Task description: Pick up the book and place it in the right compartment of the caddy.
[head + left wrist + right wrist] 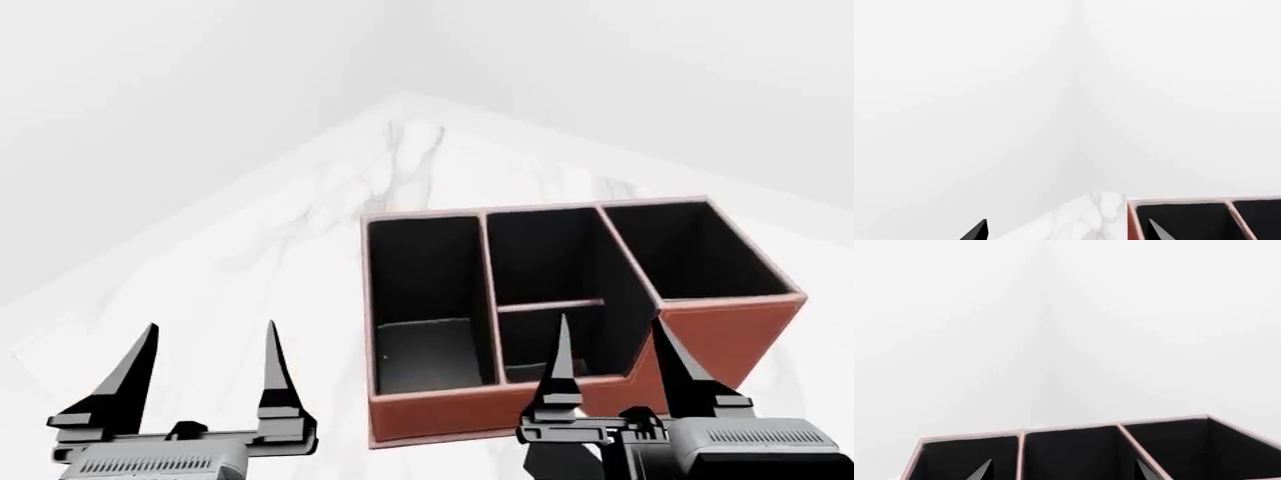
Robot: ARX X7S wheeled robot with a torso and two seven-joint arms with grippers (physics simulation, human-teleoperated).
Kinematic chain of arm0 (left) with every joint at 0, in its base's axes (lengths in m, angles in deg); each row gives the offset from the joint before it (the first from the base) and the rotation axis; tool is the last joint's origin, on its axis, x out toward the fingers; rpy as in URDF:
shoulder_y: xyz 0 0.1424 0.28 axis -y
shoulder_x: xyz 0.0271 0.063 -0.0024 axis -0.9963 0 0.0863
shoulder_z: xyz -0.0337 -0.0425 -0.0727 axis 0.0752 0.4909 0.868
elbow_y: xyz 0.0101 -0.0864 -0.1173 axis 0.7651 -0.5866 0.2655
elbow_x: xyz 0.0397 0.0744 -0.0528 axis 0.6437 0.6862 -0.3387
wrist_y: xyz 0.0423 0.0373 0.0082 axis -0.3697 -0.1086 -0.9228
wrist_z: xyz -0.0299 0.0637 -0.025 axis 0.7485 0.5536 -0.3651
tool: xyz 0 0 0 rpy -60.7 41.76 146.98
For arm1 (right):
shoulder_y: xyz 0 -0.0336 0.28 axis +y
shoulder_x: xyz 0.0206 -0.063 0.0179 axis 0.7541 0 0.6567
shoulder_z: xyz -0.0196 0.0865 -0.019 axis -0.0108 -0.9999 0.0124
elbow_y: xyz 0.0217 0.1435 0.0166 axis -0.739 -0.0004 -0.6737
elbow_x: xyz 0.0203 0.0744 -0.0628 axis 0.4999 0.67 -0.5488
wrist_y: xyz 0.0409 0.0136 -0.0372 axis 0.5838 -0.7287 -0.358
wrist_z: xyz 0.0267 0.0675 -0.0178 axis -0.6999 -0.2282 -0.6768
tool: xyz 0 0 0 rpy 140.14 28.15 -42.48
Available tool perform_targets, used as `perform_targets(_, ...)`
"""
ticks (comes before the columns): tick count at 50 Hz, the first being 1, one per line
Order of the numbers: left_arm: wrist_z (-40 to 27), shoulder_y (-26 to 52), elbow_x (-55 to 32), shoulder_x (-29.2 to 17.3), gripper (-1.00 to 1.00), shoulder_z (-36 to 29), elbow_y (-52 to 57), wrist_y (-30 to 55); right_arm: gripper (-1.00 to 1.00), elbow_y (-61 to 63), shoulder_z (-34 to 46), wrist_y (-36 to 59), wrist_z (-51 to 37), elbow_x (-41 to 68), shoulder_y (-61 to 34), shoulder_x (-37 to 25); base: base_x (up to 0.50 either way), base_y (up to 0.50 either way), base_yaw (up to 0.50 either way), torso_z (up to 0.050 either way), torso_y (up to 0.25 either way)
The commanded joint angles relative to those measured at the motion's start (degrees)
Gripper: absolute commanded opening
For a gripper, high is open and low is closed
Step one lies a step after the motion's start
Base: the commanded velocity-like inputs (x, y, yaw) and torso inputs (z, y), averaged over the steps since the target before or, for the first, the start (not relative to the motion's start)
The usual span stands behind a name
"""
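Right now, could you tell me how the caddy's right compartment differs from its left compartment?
The right compartment has the caddy's highest walls, while the left compartment sits behind the low front wall. The right compartment looks roughly square, reaching the caddy's front; the left compartment is long and narrow, running front to back. The right compartment looks empty, and so does the left compartment. Both are black-lined with reddish-brown rims.

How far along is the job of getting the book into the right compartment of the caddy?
Nothing looks done yet. The tall, black-lined right compartment of the reddish-brown leather-look caddy shows no book, and the black book shows only partly, beneath the right gripper. The black two-fingered left gripper and right gripper are both open and empty, held in front of the caddy over the white marble tabletop. Grasping and placing the book both remain.
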Motion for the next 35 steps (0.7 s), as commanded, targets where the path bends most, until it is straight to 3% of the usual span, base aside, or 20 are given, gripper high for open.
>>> perform_targets(1,-0.4,0.1,-0.1,-0.3,1.00,-0.3,-0.1,-0.1,1.00,0.0,0.4,-0.3,-0.1,0.0,0.1,-0.4,0.00,0.00,0.00,0.000,0.000)
perform_targets(35,-1.5,0.2,-0.6,-1.3,1.00,-0.8,0.0,-0.2,1.00,3.6,-1.0,2.5,-0.1,3.2,0.6,-3.9,0.04,0.02,0.00,0.000,0.000)
